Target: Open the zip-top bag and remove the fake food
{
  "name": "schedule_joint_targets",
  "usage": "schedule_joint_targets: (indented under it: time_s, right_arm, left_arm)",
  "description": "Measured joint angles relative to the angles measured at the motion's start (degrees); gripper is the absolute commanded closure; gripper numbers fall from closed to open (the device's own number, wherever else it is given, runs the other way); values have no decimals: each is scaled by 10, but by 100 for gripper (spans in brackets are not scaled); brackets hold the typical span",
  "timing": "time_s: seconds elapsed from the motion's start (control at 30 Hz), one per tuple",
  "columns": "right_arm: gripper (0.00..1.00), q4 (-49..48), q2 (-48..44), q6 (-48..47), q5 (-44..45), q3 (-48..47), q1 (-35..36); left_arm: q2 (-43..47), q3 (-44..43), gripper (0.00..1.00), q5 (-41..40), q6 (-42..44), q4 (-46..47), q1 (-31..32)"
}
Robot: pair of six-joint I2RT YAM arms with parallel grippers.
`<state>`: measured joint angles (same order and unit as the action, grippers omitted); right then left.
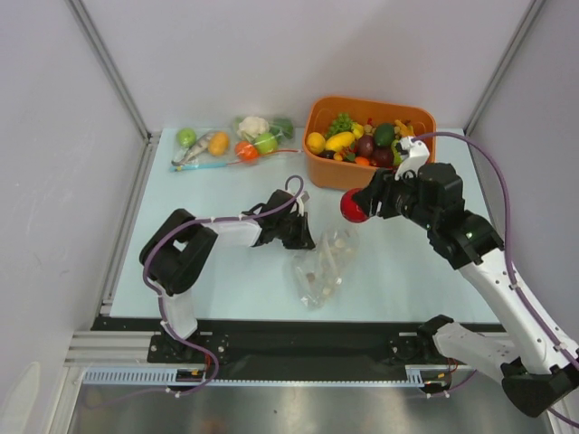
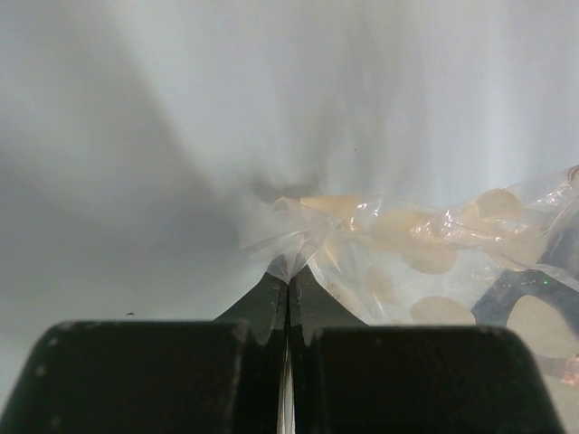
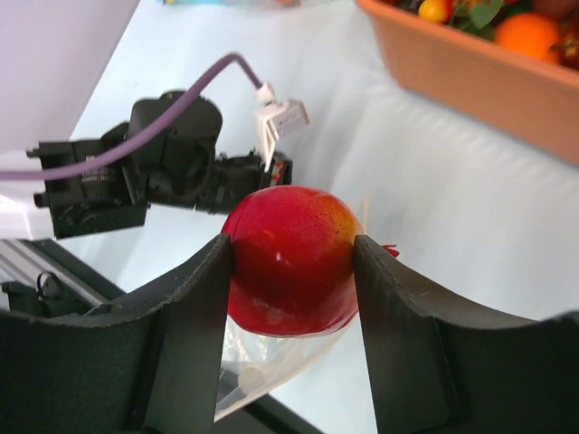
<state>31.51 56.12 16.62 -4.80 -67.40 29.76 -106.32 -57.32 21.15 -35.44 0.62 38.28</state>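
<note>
The clear zip-top bag (image 1: pixel 321 267) lies crumpled on the table between the arms, printed with pale tan dots. My left gripper (image 1: pixel 304 237) is shut on its upper left edge; in the left wrist view the fingertips (image 2: pixel 289 276) pinch a fold of the bag (image 2: pixel 434 244). My right gripper (image 1: pixel 359 208) is shut on the round red fruit (image 1: pixel 352 210) and holds it in the air above the bag's far end. In the right wrist view the red fruit (image 3: pixel 289 258) sits between both fingers, with the bag (image 3: pixel 262 362) below. No yellow-orange fruits show in the bag.
An orange bin (image 1: pixel 335 174) full of several fake fruits stands just behind the right gripper. Two other clear bags with food (image 1: pixel 204 149) (image 1: pixel 262 136) lie at the back left. The left arm (image 3: pixel 172 163) lies close to the right gripper.
</note>
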Motion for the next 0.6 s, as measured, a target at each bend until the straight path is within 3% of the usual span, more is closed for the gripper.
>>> schedule_joint_targets:
  time_s: [0.2,0.6]
  right_arm:
    - [100,-35,42,-22,-22,-18,-70]
    - [100,-182,240,-48,-25,-79,-222]
  left_arm:
    - [0,-1,100,0,0,-5,-2]
    - [15,-3,100,0,0,-9,-2]
